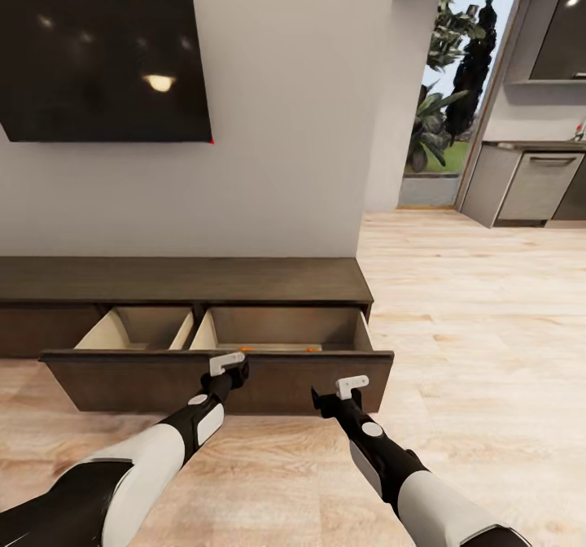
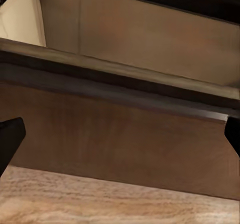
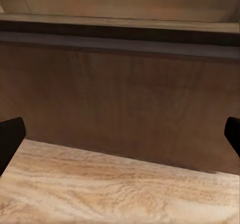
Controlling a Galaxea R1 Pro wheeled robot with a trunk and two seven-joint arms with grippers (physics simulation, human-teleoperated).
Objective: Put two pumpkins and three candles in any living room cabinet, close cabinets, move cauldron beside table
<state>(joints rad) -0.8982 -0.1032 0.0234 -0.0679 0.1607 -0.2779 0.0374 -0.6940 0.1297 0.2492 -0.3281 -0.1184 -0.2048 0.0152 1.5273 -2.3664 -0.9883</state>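
Note:
The long low dark-brown cabinet [image 1: 187, 280] stands against the wall. Its wide drawer [image 1: 220, 378] is pulled out, showing a pale beige inside split by a divider. Two thin orange slivers, the pumpkins' tops [image 1: 244, 348] [image 1: 308, 350], peek over the drawer front in the right compartment. My left gripper [image 1: 228, 364] is open at the top edge of the drawer front [image 2: 120, 134]. My right gripper [image 1: 352, 384] is open, just short of the same front panel [image 3: 120, 104] and lower down. The candles, the cauldron and the table are out of view.
A black TV [image 1: 102, 59] hangs on the wall above the cabinet. At the right a glass door [image 1: 456, 91] opens to a garden, beside grey kitchen cupboards [image 1: 537, 185]. Light wood floor [image 1: 472, 327] stretches open to the right.

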